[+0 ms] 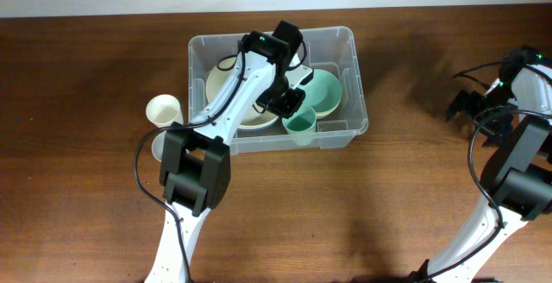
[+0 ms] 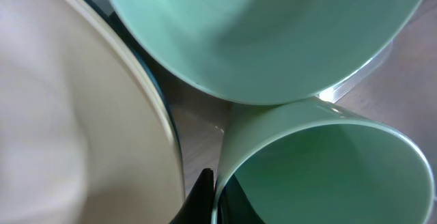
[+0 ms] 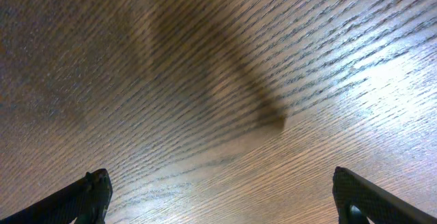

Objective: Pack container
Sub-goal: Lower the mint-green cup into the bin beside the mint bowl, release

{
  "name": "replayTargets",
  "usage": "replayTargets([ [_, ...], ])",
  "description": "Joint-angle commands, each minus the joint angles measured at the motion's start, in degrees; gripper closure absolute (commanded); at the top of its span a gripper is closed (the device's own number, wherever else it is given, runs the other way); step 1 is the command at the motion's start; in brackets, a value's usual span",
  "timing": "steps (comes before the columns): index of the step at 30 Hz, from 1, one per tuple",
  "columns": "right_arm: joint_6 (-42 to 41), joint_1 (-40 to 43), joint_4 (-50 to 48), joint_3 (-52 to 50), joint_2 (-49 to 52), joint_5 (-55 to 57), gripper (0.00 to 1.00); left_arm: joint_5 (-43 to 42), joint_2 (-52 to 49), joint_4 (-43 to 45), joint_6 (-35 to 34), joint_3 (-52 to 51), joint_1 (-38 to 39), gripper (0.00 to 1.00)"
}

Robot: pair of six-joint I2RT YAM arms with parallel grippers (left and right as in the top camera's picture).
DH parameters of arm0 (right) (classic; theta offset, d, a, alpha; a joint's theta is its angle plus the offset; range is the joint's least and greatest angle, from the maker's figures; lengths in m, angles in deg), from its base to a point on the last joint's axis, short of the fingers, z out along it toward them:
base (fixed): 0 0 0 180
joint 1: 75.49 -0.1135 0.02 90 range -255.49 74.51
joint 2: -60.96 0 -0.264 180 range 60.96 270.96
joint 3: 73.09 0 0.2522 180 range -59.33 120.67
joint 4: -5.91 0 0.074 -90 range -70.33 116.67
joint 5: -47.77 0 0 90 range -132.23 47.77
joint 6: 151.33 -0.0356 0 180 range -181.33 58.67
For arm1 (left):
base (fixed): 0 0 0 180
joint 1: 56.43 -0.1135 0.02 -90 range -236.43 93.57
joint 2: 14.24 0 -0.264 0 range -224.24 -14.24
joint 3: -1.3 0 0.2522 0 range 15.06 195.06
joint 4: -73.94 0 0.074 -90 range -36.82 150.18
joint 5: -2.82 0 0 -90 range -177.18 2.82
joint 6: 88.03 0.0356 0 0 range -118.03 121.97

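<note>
Left tool clamped on green cup wall inside container, green bowl touching just beyond; right tool jaws apart above bench.

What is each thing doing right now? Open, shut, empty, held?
container: no lid, dishes inside.
green cup: gripped at its rim, opening up, empty.
green bowl: in the container, empty.
cream dish: in the container, partly under the arm.
cream cup: upright on the table, outside.
left gripper: shut on green cup.
right gripper: open, holding nothing.

Left end effector clamped tight; right end effector spread wide, facing down.
</note>
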Motion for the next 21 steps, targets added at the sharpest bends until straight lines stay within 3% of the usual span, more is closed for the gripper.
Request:
replayTargets([
  [1, 0.42, 0.31, -0.04, -0.20, -0.96, 0.07, 0.01, 1.20, -1.99, 0.72, 0.48, -0.37, 0.13, 0.91],
  [8, 0.39, 0.31, -0.04, -0.20, -0.96, 0.09, 0.01, 1.51, -1.99, 0.96, 0.48, -0.37, 0.07, 0.84],
  [21, 0.42, 0.31, -0.04, -0.20, -0.96, 0.09, 0.01, 1.49, -1.99, -0.57, 0.48, 6.38, 0.07, 0.82],
])
